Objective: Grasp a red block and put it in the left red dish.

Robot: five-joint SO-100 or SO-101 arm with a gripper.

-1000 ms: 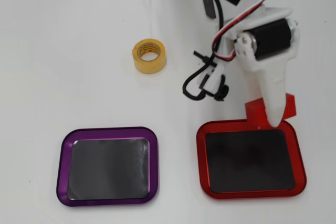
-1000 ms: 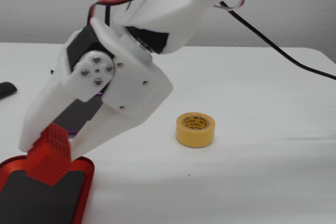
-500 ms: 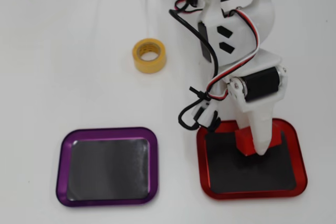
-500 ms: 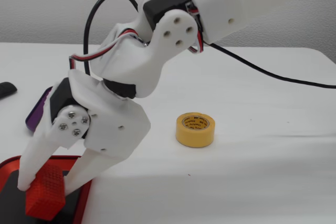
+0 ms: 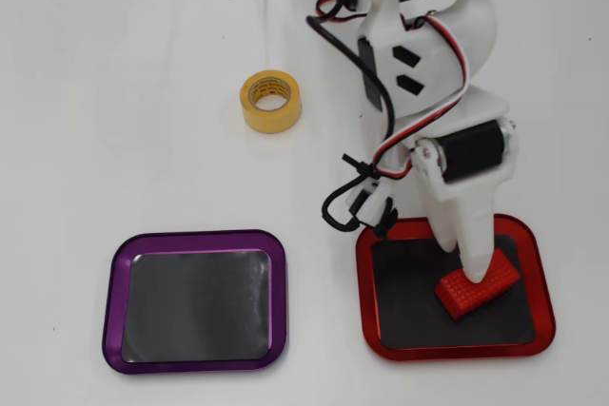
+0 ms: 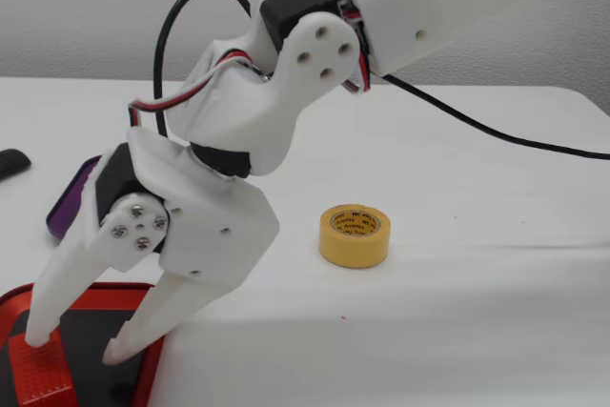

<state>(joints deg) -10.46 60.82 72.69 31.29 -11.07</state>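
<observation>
Inside the right red dish (image 5: 373,303) the red block (image 5: 477,282) lies flat, apparently released, beneath the gripper (image 6: 76,348), its jaws apart and empty

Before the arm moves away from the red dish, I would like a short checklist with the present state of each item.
1. The red block lies inside the red dish, on its dark floor: ok.
2. The gripper is open, and in the fixed view its fingertips stand apart with nothing between them: ok.
3. The block is free of the fingers: cannot tell; in the overhead view one finger overlaps the block's upper edge.
4. The block lies flat, not leaning on the rim: ok, as far as the overhead view shows.
5. The yellow tape roll stands clear of the arm: ok.
6. The purple dish is empty: ok.
</observation>
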